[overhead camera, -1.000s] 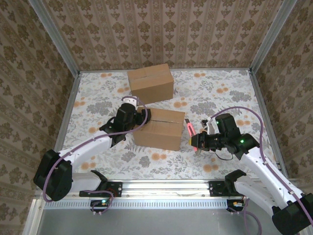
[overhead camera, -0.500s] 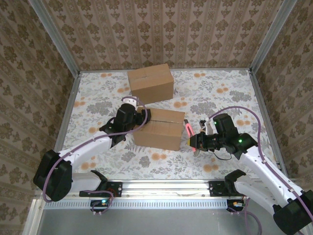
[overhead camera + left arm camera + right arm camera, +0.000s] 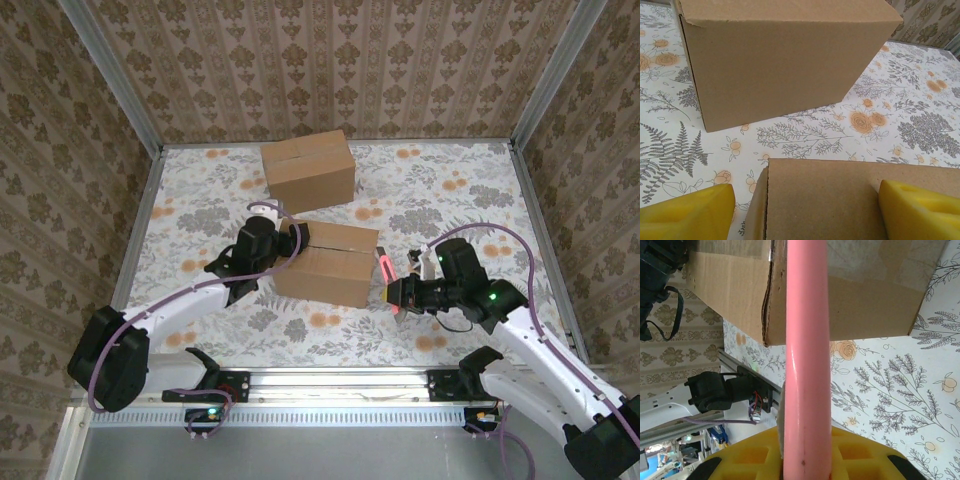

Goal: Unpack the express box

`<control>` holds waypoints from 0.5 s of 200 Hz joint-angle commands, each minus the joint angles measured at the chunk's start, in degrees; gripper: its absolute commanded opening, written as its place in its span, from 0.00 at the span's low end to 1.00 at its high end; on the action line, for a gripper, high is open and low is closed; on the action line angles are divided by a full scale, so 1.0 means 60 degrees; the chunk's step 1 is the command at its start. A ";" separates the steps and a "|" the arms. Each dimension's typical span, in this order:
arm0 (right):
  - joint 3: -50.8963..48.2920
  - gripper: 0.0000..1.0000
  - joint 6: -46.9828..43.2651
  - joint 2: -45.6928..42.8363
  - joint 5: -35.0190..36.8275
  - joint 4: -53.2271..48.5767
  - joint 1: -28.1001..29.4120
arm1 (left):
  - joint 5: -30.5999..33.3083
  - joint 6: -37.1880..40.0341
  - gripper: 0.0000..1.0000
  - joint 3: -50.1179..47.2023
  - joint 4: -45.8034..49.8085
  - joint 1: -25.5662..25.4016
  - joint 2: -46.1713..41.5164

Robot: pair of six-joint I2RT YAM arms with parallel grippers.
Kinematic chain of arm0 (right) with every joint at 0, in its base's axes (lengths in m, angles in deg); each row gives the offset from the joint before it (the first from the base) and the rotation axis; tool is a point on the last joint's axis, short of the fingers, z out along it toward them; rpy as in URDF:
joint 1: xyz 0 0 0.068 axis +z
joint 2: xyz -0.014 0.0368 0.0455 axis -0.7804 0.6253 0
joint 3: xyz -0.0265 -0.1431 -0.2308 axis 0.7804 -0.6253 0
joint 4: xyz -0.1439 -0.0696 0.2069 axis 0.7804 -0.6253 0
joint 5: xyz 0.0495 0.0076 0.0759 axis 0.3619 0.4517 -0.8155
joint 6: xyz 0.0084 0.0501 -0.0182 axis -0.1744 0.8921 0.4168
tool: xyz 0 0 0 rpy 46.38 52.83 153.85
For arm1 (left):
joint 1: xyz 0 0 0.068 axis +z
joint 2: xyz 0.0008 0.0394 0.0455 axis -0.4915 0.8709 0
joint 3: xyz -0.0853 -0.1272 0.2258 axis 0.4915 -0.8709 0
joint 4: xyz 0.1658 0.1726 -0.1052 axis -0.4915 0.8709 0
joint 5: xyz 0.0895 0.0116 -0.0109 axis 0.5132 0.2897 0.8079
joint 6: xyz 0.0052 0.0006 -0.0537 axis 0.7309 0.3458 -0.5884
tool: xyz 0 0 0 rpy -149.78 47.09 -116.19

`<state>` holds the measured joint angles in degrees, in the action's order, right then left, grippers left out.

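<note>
Two boxes: central brown cardboard box (image 3: 330,262), second brown cardboard box (image 3: 308,168) at 12 o'clock. I saw left gripper (image 3: 283,244) spread astride the central one's 9 o'clock end; right gripper (image 3: 400,292) pinched a smooth pink box cutter.

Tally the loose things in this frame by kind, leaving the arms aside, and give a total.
Cardboard boxes: 2 (far box, near box)
Pink box cutter: 1
Total: 3
</note>
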<state>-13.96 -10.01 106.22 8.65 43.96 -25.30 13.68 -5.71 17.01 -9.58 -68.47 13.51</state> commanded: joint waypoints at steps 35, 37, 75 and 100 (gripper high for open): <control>-0.0177 0.00 0.0367 -0.0145 -0.0178 0.0466 0.0478 | -0.0232 -0.0152 0.75 -0.0782 0.2321 -0.0177 0.1221; -0.0189 0.00 0.0374 -0.0155 -0.0171 0.0468 0.0491 | -0.0231 -0.0151 0.75 -0.0782 0.2318 -0.0179 0.1233; -0.0367 0.00 0.0720 -0.0352 0.0003 0.0590 0.0817 | -0.0217 -0.0167 0.75 -0.0753 0.2273 -0.0198 0.1383; -0.0526 0.00 0.0956 -0.0455 0.0144 0.0756 0.1054 | -0.0209 -0.0177 0.75 -0.0781 0.2273 -0.0210 0.1413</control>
<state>-15.80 -5.27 104.37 12.72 47.17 -21.36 13.70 -5.89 17.27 -12.03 -68.53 15.59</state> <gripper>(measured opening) 0.199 0.754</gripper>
